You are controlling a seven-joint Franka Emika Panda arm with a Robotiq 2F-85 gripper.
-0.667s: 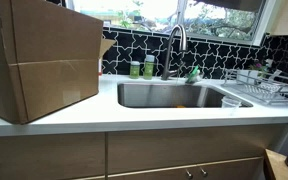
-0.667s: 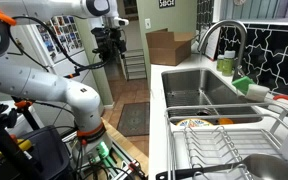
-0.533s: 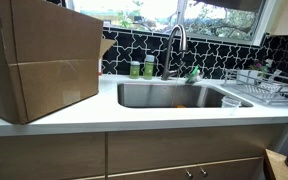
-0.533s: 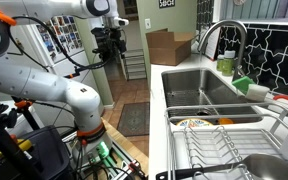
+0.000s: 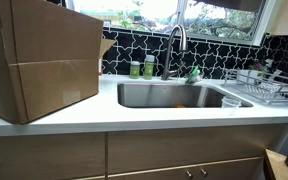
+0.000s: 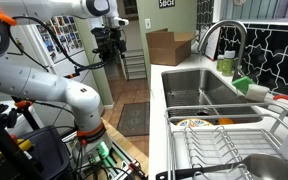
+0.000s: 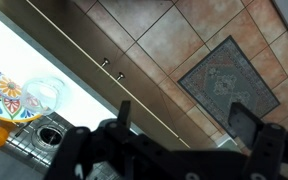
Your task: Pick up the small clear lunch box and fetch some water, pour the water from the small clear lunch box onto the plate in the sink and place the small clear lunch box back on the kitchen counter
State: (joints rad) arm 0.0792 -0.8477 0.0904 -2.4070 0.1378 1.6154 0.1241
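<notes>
On the kitchen counter [image 5: 134, 118], just beside the sink [image 5: 174, 92], stands the small clear lunch box [image 5: 231, 100] — well apart from the gripper [image 6: 108, 52], raised over the tiled floor [image 7: 184, 40]. Wrist view: fingers [image 7: 122, 112] spread wide — holding and touching nothing.

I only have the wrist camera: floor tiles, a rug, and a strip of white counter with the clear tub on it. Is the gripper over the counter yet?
Observer: No. In an exterior view the gripper hangs over the floor, well off the counter edge.
Operator: What's next to the tub?
Observer: The tub stands on the counter at the front edge of the sink.
Operator: Anything tall near the water?
Observer: The faucet arcs up from the back of the sink, with green bottles beside it.
</notes>
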